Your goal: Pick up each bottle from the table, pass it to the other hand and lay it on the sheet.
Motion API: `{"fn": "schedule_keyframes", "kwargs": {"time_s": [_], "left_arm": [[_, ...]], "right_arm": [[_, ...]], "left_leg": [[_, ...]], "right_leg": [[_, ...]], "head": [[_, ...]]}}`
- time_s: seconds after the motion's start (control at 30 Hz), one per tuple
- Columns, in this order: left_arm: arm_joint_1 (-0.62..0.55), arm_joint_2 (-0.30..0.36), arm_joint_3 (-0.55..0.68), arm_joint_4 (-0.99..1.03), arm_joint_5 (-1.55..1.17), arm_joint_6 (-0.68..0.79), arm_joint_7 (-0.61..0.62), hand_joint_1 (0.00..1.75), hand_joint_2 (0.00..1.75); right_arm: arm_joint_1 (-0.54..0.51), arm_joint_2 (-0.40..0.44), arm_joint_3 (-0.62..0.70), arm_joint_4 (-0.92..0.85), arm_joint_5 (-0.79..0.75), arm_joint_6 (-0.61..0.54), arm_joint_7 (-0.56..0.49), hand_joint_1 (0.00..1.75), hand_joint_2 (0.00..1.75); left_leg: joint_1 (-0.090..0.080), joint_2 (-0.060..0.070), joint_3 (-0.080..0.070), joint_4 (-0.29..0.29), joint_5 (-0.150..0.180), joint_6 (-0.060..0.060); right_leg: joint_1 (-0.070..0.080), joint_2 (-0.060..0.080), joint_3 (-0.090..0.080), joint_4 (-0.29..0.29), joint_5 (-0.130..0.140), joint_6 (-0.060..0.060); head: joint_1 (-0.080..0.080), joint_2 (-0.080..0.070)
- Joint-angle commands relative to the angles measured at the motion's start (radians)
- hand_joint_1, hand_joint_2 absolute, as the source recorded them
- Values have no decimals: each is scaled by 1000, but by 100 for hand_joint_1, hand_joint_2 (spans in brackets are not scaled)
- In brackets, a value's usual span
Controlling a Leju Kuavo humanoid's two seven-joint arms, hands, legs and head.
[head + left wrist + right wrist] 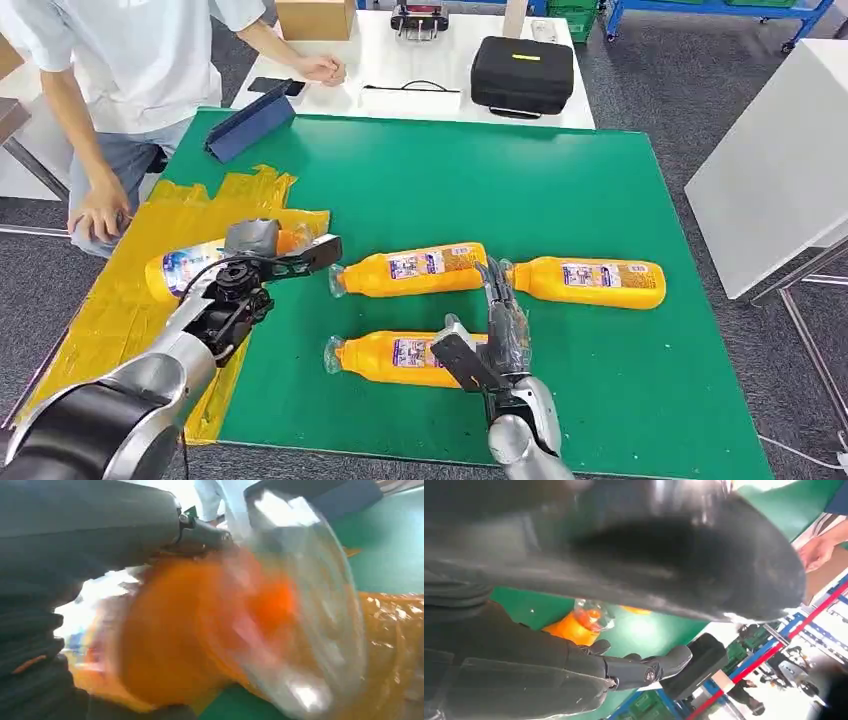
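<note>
Left hand (262, 262) was seen open just above a bottle (185, 268) lying over the yellow sheet (150, 300), close against the wrist camera. Green mat (560, 190) was covered by three more bottles: two (410, 270) (592, 282) end to end, one (395, 358) nearer. Right hand (495, 335) was held above that nearer bottle, fingers spread, nothing gripped.

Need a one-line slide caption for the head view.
Left hand open above an orange bottle over the yellow sheet; right hand open above three bottles on the green mat.
</note>
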Motion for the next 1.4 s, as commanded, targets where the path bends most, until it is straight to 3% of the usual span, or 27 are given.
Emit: {"fn": "schedule_keyframes", "kwargs": {"time_s": [0.03,0.27,0.47,0.63,0.7,0.9,1.03,1.13,1.27,1.4], "left_arm": [[-51,-6,60,59,-11,4,-9,0,175],[-46,-11,123,44,41,44,-66,0,175],[-60,-56,255,10,183,130,-244,0,175],[-71,-129,390,-74,451,133,-502,0,175],[-57,-162,386,-141,569,87,-572,0,175],[-39,-165,357,-169,606,77,-574,0,175],[4,-206,329,-243,826,-24,-669,0,175],[72,-233,264,-335,1037,-136,-670,0,175],[115,-231,191,-376,1118,-148,-675,0,175],[221,-257,97,-463,1276,-270,-682,0,175]], "right_arm": [[-44,-7,-19,47,-5,6,-16,0,0],[-59,-3,-19,68,-8,8,-26,0,0],[-45,-3,-13,59,-11,9,-36,0,0],[-38,-2,-14,49,-14,2,-33,0,0],[-41,0,-17,53,-22,-7,-35,0,0],[-45,0,-17,58,-24,-8,-36,0,0],[-48,-2,-21,63,-41,-28,-39,0,0],[-70,-5,-23,93,-105,-41,-69,0,0],[-78,-9,-20,108,-146,-44,-88,0,0],[-44,-6,-38,60,-248,-26,-114,0,0]], "left_leg": [[2,2,5,1,-3,-3],[1,1,1,0,-1,-2],[2,0,2,1,-1,-2],[2,-1,1,2,-1,-3],[2,-2,1,2,-1,-3],[1,0,3,1,-1,-2],[1,0,4,0,-2,-3],[1,-1,3,0,-1,-3],[1,1,3,0,-1,-2],[1,0,5,0,-1,-3]], "right_leg": [[2,1,6,-1,-2,-3],[1,1,2,-1,0,-1],[2,-1,3,-1,-1,-2],[2,-2,3,0,-1,-2],[2,-3,3,0,-2,-2],[1,0,4,-1,-1,-2],[2,0,5,-1,-1,-2],[1,-1,5,-2,-1,-2],[1,0,4,-1,-1,-1],[1,0,6,-2,-1,-2]], "head": [[0,0],[0,0],[0,0],[0,0],[0,0],[0,0],[0,0],[0,0],[0,0],[0,0]]}}
